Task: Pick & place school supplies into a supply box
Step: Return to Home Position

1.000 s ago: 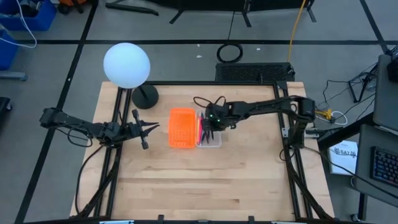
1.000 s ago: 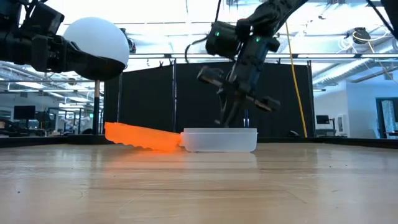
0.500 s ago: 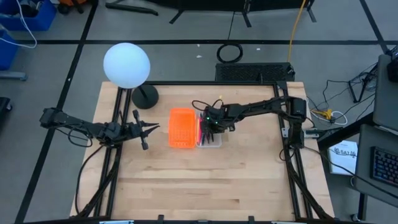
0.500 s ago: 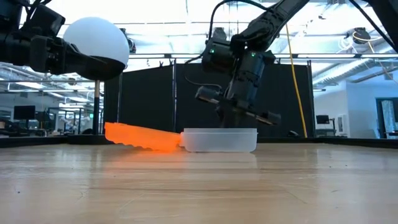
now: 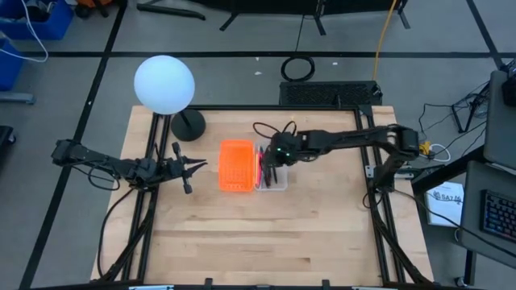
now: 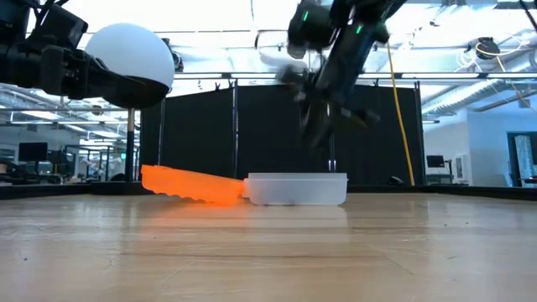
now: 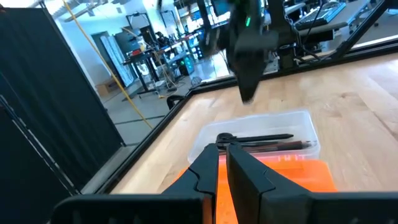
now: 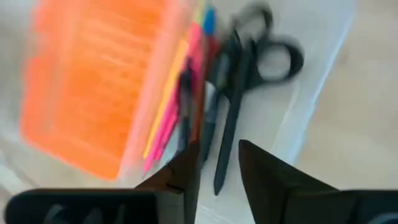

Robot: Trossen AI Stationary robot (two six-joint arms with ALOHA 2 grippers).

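The clear supply box (image 5: 280,184) stands mid-table and also shows in the low view (image 6: 298,189). In it lie the black-handled scissors (image 8: 249,68), with yellow, pink and dark pens (image 8: 180,93) beside them. My right gripper (image 5: 268,170) hangs open and empty above the box, fingers pointing down (image 8: 219,168); it is blurred in the low view (image 6: 323,117). My left gripper (image 5: 201,163) is shut and empty, left of the orange tray, pointing level at it (image 7: 222,155).
The orange perforated tray (image 5: 237,165) lies against the box's left side, tilted in the low view (image 6: 189,183). A white globe lamp (image 5: 164,84) on a black base (image 5: 188,125) stands at the far left. Bare wood lies toward the near edge.
My right gripper has risen a little above the clear box. The box and the orange tray have stayed in place.
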